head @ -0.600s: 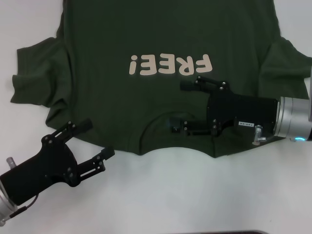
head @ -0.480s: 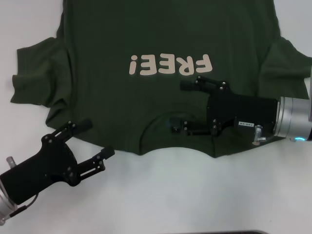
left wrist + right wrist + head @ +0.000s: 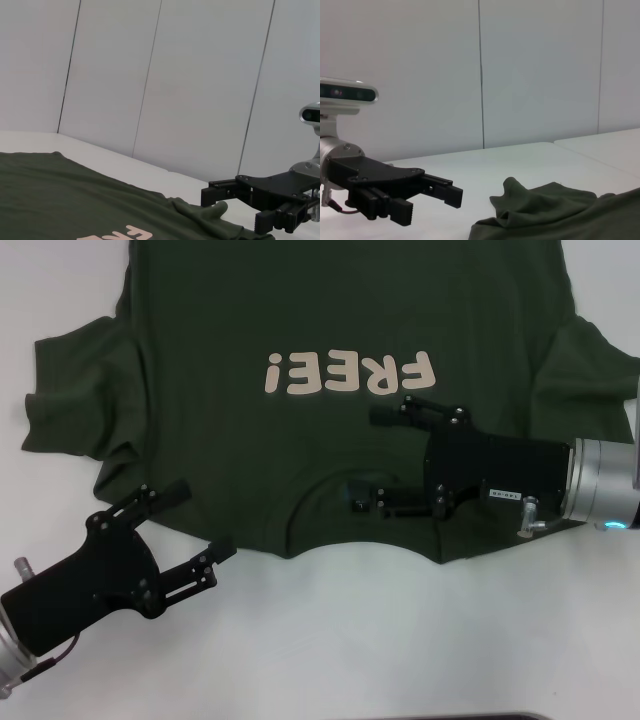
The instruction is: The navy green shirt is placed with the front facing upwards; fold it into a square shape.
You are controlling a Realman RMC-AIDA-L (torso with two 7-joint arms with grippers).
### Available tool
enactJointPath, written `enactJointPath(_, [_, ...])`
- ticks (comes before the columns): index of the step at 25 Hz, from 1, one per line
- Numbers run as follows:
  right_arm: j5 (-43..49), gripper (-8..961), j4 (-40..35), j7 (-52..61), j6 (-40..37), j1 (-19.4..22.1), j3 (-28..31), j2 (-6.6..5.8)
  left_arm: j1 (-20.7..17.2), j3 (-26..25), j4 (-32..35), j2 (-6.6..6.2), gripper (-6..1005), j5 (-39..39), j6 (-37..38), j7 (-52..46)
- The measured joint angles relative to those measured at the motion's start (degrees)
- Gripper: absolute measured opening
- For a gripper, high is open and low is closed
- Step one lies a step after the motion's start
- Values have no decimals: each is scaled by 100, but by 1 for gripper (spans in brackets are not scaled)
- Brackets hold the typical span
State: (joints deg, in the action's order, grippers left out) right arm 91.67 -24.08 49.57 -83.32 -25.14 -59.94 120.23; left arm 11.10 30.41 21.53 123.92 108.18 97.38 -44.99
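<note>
Surface: we see a plain white table (image 3: 400,640), smooth and matte, carrying the whole garment.
Room: from the wrist views we see pale wall panels (image 3: 200,90) split by thin dark vertical seams behind the table.
Shirt: the navy green shirt (image 3: 340,310) lies flat, front up, its collar toward the robot and its body running off the far edge of the head view; both short sleeves spread out to the sides.
Fabric: we find a dark olive knit, soft, with light creases near the left sleeve and a bunched fold at the sleeve edge in the wrist views.
Writing: cream block letters (image 3: 350,373) read "FREE!", upside down from the head camera.
Neck label: a small dark tag (image 3: 358,490) sits inside the collar; we cannot read it.
Left claw (image 3: 198,533): black, fingers spread apart and holding nothing, fingertips over the shirt's near edge at the left shoulder.
Right claw (image 3: 368,460): black with a silver wrist, fingers parted and empty, low over the shirt at the collar, one finger below the lettering, the other by the neck label.
</note>
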Motion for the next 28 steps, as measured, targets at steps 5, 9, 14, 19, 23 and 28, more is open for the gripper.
enactJointPath(5, [0,924,0,0,0,0,0,0,-2,-1,0,0,843,-4,0,-1])
enactJointPath(9, [0,924,0,0,0,0,0,0,-3,-1,0,0,842,-1,1,-1])
enactJointPath(14, [0,924,-1,0,0,0,0,0,-5,-26,0,0,843,-26,15,-2])
enactJointPath(19, [0,924,25,1,-1,0,0,0,165,-779,205,-53,843,-68,24,-993])
enactJointPath(23, [-1,924,30,14,-20,0,0,0,652,-1028,867,-372,843,1,-15,-3536])
enactJointPath(28, [-1,925,39,14,-52,-3,-1,1,1330,-951,1396,-727,842,326,-253,-5554])
